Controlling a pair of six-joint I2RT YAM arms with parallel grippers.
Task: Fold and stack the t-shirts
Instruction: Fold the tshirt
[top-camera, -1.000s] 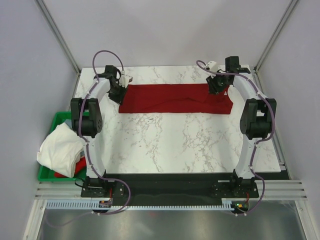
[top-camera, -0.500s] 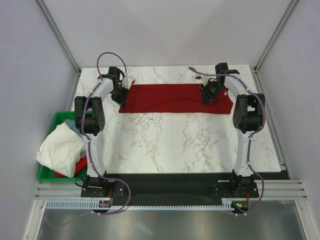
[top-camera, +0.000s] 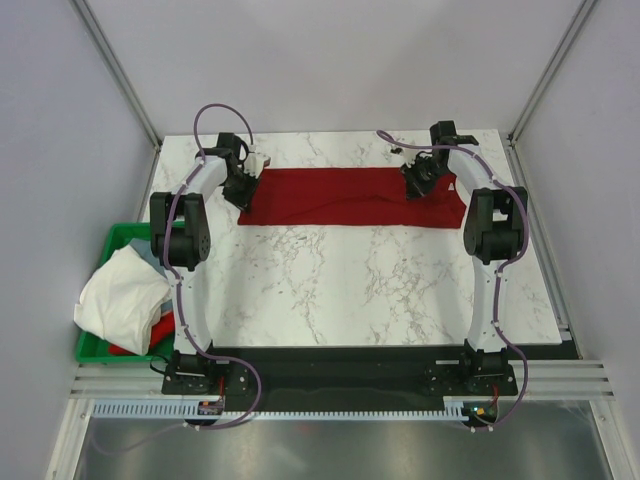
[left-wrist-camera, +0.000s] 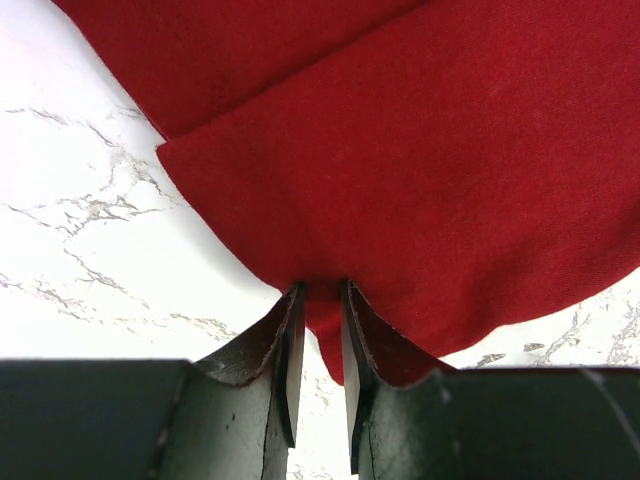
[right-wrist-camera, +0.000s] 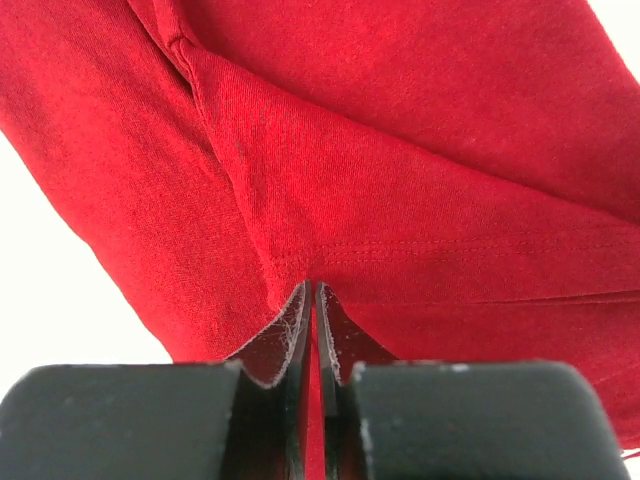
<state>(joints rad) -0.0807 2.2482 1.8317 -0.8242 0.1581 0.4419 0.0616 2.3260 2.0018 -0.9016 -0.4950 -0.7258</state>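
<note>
Top view: a red tee (top-camera: 330, 195), folded into a long band, is laid across the table (top-camera: 350, 290) toward 12 o'clock. Its 9 o'clock end is met by the left gripper (top-camera: 240, 188), and the right gripper (top-camera: 417, 185) is set on it near the 3 o'clock end. At 8 o'clock, off the table's edge, a green bin (top-camera: 118, 235) is seen with a white tee (top-camera: 120, 290) heaped in it.

Left wrist view: the left gripper (left-wrist-camera: 320, 295) is part open at the tee's near edge, red cloth (left-wrist-camera: 430, 150) being seen in the narrow gap. Marble is seen at 9 o'clock.

Right wrist view: the right gripper (right-wrist-camera: 312, 290) is clamped almost flat on a fold of the tee (right-wrist-camera: 400, 200), just below a stitched hem; red cloth is seen in the slit.
</note>
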